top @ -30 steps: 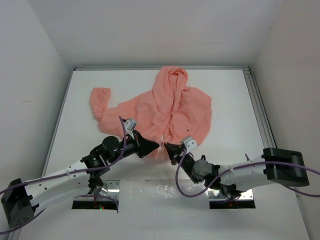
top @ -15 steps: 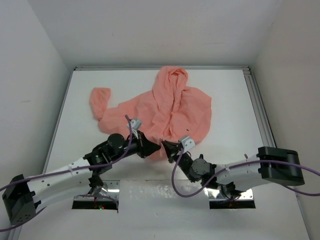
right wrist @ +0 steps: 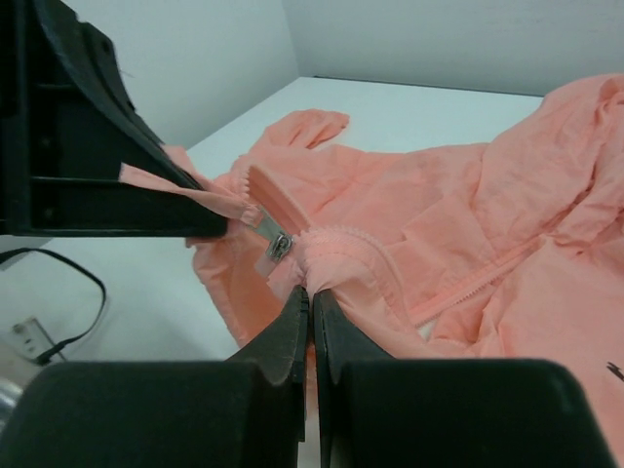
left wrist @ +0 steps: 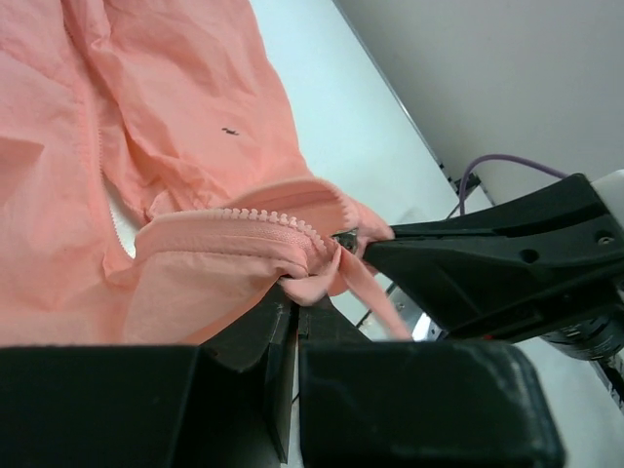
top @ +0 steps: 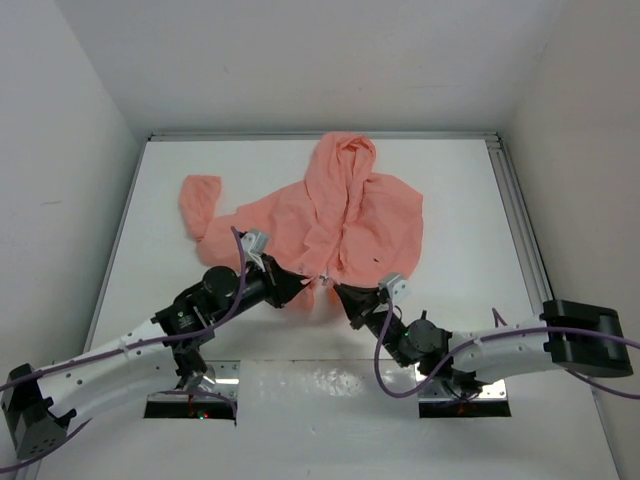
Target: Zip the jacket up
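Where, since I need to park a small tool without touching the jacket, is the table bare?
Bare table runs between the jacket and the right rail, and on the far left around the sleeve. Crowded: the near middle, where the left gripper and right gripper pinch the jacket.

A white desk (top: 460,200) sat boxed in by plain white walls: a back wall (top: 320,60), a left wall (top: 50,200) and a right wall (top: 590,150). An aluminium rail (top: 520,230) ran down the desk's right edge and met a thinner metal strip (top: 300,136) along the far edge, at the foot of the back wall. A grey strip (top: 115,250) bordered the left side. Near the front edge, a glossy patch (top: 320,380) of the surface caught the light.
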